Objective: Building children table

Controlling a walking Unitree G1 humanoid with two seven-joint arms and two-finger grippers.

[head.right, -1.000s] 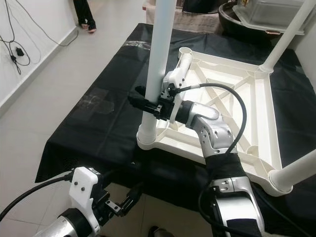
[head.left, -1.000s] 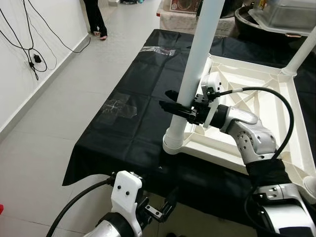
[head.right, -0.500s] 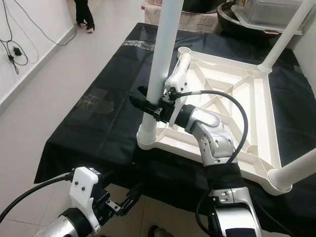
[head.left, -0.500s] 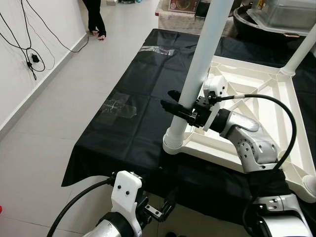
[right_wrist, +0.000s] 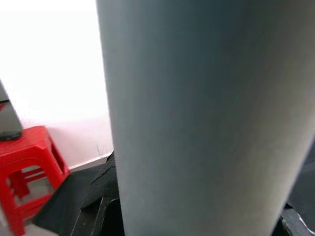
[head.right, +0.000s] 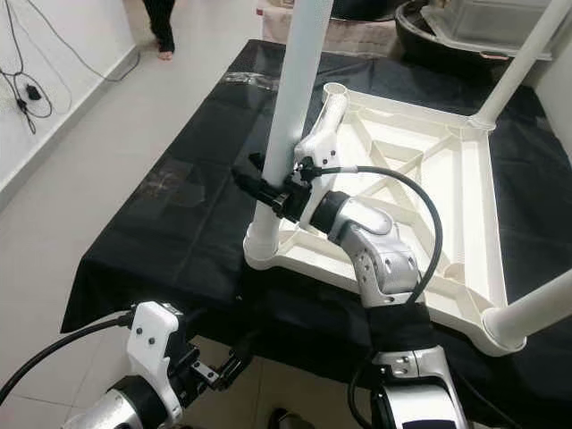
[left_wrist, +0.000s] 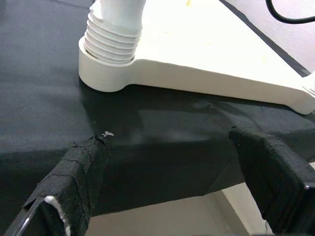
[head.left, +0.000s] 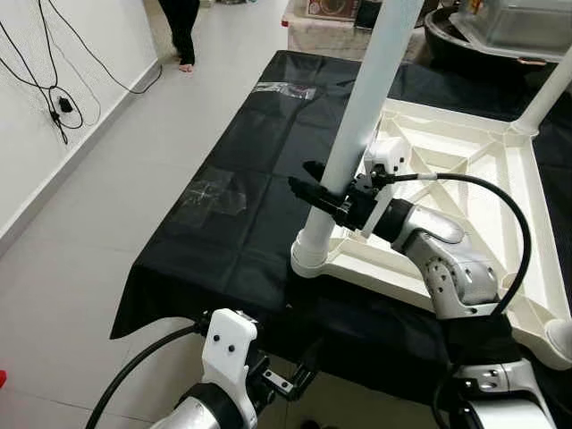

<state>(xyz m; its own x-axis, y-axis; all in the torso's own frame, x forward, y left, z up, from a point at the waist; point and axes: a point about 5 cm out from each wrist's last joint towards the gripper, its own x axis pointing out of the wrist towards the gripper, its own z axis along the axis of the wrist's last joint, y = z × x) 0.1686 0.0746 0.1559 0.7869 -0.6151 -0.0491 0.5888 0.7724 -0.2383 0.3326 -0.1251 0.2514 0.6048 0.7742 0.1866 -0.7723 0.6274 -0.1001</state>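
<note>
The white table top [head.left: 465,179] lies upside down on a black cloth [head.left: 250,152]. A white leg [head.left: 362,116] stands slightly tilted in the near left corner socket [left_wrist: 110,49], whose screw thread shows. My right gripper [head.left: 313,189] is shut on this leg a little above the socket, one black finger on each side. The leg [right_wrist: 197,118] looms close in the right wrist view. My left gripper [left_wrist: 172,182] hangs open in front of the cloth's front edge, nothing between its fingers [left_wrist: 74,172].
Two more legs stand in the far right [head.left: 550,94] and near right [head.right: 536,308] corners; the far left socket [head.right: 333,92] is bare. Tape patches [head.left: 214,192] mark the cloth. A person's legs [head.left: 181,31] stand far left, by wall cables [head.left: 54,80]. A red stool [right_wrist: 24,167] is nearby.
The leg has tipped a little to the right at its top while my right gripper stays on it. The person at the back has stepped. My left arm has not moved.
</note>
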